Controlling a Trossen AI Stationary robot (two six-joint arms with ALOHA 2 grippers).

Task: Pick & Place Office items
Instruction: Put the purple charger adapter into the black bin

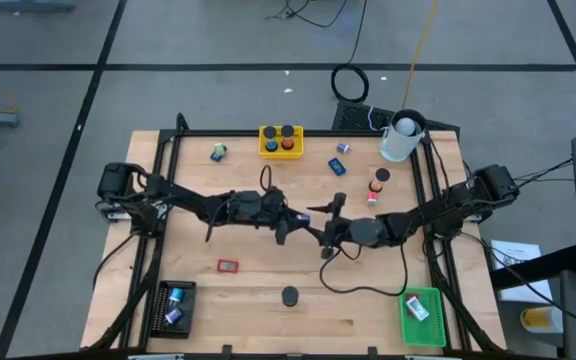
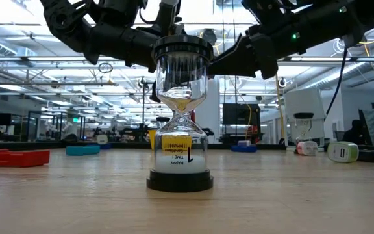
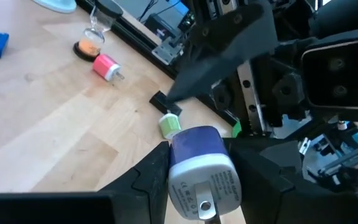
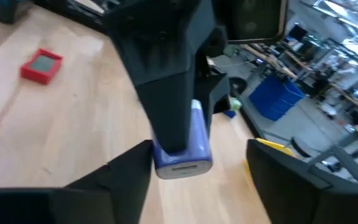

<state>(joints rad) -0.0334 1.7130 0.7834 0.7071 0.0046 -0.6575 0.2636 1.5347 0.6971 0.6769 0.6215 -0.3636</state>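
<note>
My left gripper (image 1: pixel 294 214) is at the table's middle, raised, and shut on a purple-and-white plug block (image 3: pixel 197 163). My right gripper (image 1: pixel 322 226) faces it from the right and is open. In the right wrist view its fingers (image 4: pixel 129 171) stand on either side of the block (image 4: pixel 185 152); I cannot tell if they touch it. Other office items lie around: a red block (image 1: pixel 228 265), blue blocks (image 1: pixel 339 166), a pink plug (image 3: pixel 107 67), a small sand timer (image 3: pixel 92 37) and a green piece (image 3: pixel 169 124). My left gripper pinches the purple plug block by its two side walls (image 3: pixel 178 155) between both fingers. The white pronged face (image 3: pixel 202 190) points back at the wrist camera. The fingers come level from the table's left, and the block is lifted clear of the table.
A yellow tray (image 1: pixel 264 150) at the far edge holds black caps and coloured pieces. A black tray (image 1: pixel 161 310) sits near left and a green tray (image 1: pixel 434 325) near right. A white cup (image 1: pixel 400 138) stands far right. A sand timer (image 2: pixel 180 130) stands in front of the low camera.
</note>
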